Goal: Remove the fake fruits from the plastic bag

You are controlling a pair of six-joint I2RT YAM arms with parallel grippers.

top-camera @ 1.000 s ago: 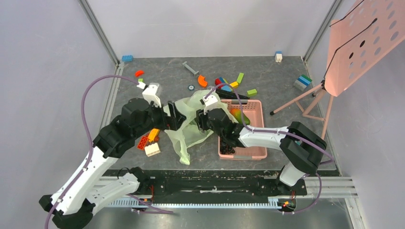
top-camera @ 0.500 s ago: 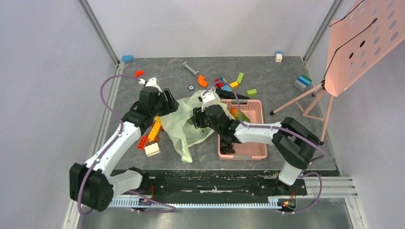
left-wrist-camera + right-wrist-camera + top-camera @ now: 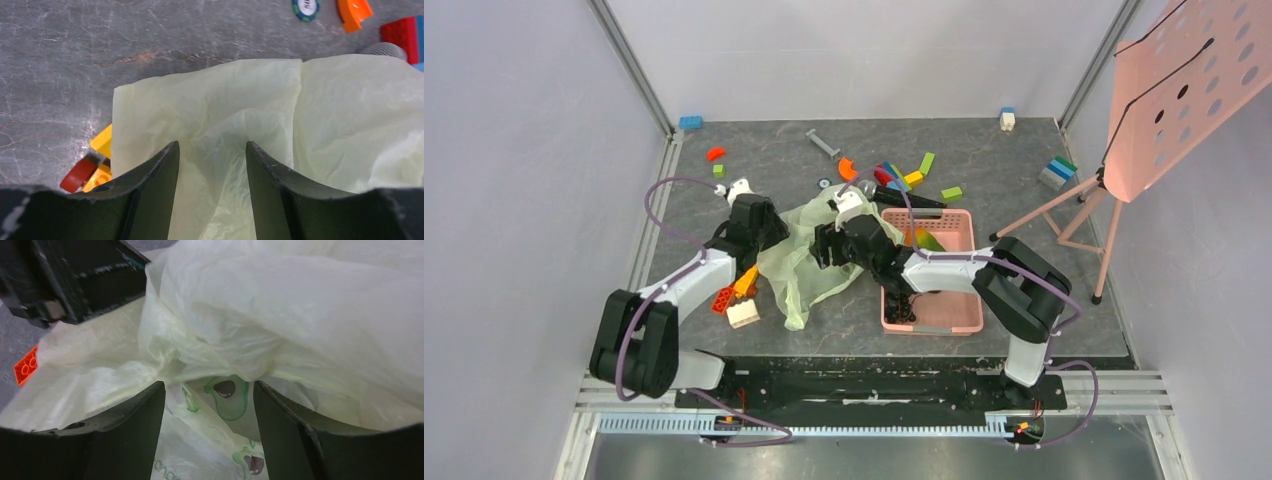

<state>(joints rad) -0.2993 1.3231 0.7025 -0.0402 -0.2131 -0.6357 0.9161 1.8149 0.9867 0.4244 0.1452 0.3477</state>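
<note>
From above, the plastic bag [image 3: 807, 262] lies crumpled on the table [image 3: 984, 150] between the two arms, just beside the pink basket [image 3: 959, 318]. The left gripper [image 3: 769, 228] is at its left edge and the right gripper [image 3: 824, 245] is pushed in from the basket side. An orange-and-green mango [image 3: 921, 240] already sits in the basket, and a dark cluster [image 3: 902, 305], perhaps the grapes, lies at its near end, so I'd judge at least part of the job done. Toy blocks [image 3: 736, 298] are scattered around the bag. On the left wrist view the jaws stand apart, with bag film lying between them and nothing pinched. On the right wrist view the jaws are likewise spread, nosing under a fold of the bag; only printed green marks show inside, no fruit. Whether anything remains in there I cannot tell.
</note>
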